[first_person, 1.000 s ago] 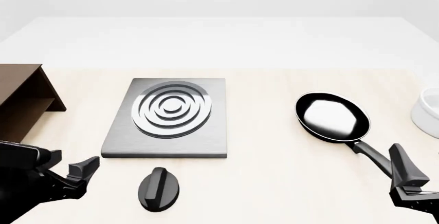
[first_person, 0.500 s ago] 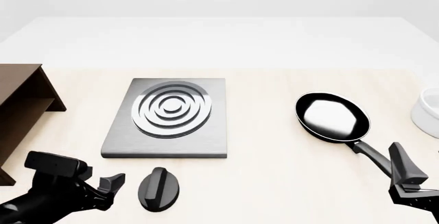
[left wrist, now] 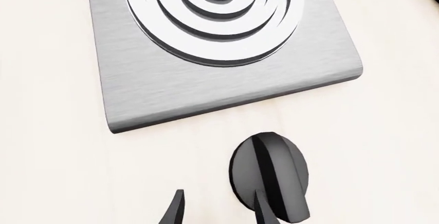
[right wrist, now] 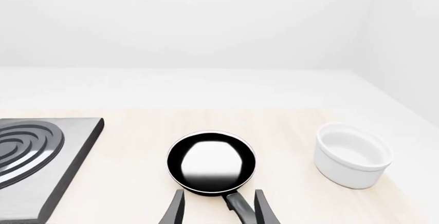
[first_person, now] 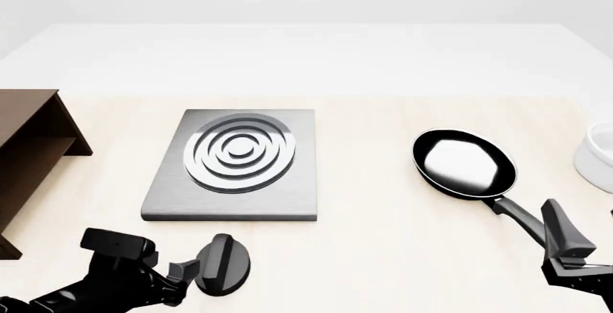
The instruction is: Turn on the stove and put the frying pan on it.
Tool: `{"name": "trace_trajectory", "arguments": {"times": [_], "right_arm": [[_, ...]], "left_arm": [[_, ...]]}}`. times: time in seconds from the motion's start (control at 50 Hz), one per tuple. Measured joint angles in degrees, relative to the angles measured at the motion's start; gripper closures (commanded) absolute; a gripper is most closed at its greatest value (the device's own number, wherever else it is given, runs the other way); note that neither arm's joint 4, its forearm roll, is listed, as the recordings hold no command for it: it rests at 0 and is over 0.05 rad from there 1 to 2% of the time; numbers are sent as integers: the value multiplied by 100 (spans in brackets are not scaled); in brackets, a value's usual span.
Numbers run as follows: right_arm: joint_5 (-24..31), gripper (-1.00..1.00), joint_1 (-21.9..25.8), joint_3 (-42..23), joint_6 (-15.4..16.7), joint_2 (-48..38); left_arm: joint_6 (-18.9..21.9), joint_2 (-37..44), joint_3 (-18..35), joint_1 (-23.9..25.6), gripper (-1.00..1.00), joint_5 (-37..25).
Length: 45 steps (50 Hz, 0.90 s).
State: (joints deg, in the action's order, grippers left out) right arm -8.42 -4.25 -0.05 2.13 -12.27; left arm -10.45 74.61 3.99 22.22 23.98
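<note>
Jaws, left: left gripper (left wrist: 218,208) stands apart and empty, one finger over the near edge of the knob (left wrist: 270,175), the other beside it on bare table; whether a finger touches the knob cannot be told.
Jaws, right: right gripper (right wrist: 218,208) also apart and empty, its fingers either side of the frying pan (right wrist: 212,162) handle, low at the table's near right corner.
Knob: black oval with a raised ridge, lying just in front of the stove (first_person: 235,162) and separate from it; likely stiff and light, best pinched across the ridge and twisted.
Pan: sits on the table (first_person: 383,220) well right of the stove, handle pointing toward the right arm; probably rigid, fairly light, glossy inside, so the long handle is the sound place to grip, close to the bowl of the pan to limit sag.
Burner: concentric rings bare, nothing on them.
Surroundings: white bowl (right wrist: 352,154) beyond the pan on the right; brown shelf (first_person: 29,148) at far left.
</note>
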Motion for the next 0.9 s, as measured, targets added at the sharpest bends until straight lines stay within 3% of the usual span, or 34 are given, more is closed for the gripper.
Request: {"name": "trace_trajectory", "arguments": {"times": [0.38, 0.44, 0.48, 0.58, 0.68, 0.9], "right_arm": [[727, -100, 37, 0, 35, 699], [789, -100, 36, 0, 39, 759], [811, -100, 34, 0, 41, 779], [837, -100, 27, 1, 48, 799], [799, -100, 21, 1, 51, 754], [497, -100, 21, 2, 38, 425]], "left_arm": [[-949, 1363, -331, 760, -100, 2015], [-989, 1412, -374, 915, -100, 2151], [-1244, 1314, -378, 1102, -100, 2068], [-1691, 696, -384, 1486, -100, 1491], [-1893, -463, -350, 1720, -100, 358], [-1679, -3081, 246, 1908, -100, -2598]]}}
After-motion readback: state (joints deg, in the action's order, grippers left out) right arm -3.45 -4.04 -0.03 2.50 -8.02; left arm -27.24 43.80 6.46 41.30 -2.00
